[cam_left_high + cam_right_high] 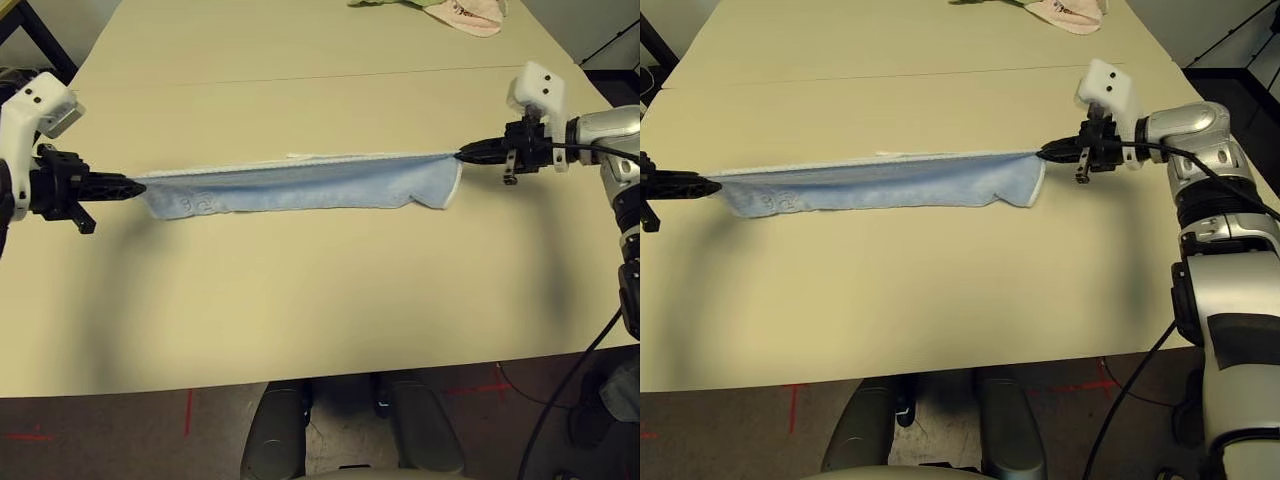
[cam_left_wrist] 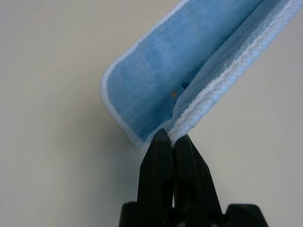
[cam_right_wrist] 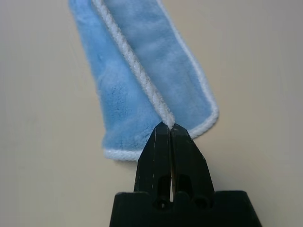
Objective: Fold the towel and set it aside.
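The towel (image 1: 300,183), doubled into a long blue band, stretches taut left to right just above the middle of the worktop (image 1: 320,300). The left pincer (image 1: 135,185) pinches its left end and the right pincer (image 1: 462,154) its right end. A pink cloth (image 1: 470,15) lies at the far edge.
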Controlling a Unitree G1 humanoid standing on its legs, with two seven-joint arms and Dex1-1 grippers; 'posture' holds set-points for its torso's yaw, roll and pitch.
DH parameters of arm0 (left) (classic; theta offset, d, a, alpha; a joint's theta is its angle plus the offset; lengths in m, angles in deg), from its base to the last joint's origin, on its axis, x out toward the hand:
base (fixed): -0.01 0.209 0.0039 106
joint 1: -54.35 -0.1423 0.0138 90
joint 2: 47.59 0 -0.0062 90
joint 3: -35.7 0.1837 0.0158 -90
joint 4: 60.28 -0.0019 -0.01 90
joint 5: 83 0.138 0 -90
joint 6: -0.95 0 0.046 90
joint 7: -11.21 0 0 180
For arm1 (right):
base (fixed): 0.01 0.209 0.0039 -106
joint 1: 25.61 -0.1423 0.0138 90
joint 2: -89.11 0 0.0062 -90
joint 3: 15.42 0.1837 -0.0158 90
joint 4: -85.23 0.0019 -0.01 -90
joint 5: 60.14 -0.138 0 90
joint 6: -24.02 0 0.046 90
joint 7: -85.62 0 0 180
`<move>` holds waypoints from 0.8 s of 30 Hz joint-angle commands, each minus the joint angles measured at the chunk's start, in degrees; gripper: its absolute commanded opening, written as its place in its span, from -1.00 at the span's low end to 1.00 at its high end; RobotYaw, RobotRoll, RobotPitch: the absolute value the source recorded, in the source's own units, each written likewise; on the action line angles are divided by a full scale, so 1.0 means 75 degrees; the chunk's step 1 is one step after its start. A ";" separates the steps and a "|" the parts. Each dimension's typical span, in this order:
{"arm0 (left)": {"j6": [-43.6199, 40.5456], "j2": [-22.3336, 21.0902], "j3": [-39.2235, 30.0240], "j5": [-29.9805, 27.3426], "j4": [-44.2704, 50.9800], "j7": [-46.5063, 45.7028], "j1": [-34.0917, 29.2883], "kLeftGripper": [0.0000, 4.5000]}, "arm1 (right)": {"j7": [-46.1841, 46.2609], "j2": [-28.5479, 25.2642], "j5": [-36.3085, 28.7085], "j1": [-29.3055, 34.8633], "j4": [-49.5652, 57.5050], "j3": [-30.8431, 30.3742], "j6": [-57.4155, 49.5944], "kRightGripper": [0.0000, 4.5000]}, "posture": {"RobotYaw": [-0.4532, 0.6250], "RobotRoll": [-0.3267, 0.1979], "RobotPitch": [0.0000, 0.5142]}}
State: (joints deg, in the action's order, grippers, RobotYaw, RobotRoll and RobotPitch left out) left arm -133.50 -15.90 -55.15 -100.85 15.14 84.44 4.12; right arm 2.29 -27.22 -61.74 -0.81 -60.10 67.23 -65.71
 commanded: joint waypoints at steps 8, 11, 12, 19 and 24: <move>0.0328 0.0526 0.0499 0.1092 -0.0686 -0.1133 0.0499 -0.99 | 0.1305 0.0040 0.0621 0.0128 -0.0179 -0.0103 -0.0219 -1.00 | -0.08 0.25 -0.08; 0.0569 0.0802 0.0660 0.1342 -0.1061 -0.1399 0.0750 -0.99 | 0.1724 0.0132 0.0747 0.0033 -0.0350 -0.0131 -0.0131 -1.00 | -0.08 0.25 -0.08; 0.0617 0.0875 0.0713 0.1393 -0.1155 -0.1416 0.0831 -0.99 | 0.1795 0.0164 0.0782 0.0009 -0.0392 -0.0147 -0.0084 -1.00 | -0.08 0.25 -0.08; 0.1076 0.1242 0.1037 0.1818 -0.1870 -0.1460 0.1322 -0.99 | 0.2403 0.0439 0.1062 -0.0222 -0.0742 -0.0241 0.0178 -1.00 | -0.10 0.25 -0.05; 0.1379 0.1413 0.1104 0.2067 -0.2321 -0.1591 0.1537 -0.99 | 0.3021 0.0815 0.1254 -0.0311 -0.0921 -0.0260 0.0260 -1.00 | -0.10 0.25 -0.05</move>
State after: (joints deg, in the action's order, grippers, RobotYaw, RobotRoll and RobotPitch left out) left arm -123.09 -4.51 -46.87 -88.02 0.30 74.11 15.45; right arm 22.85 -20.09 -53.96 -3.16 -65.31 65.80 -63.25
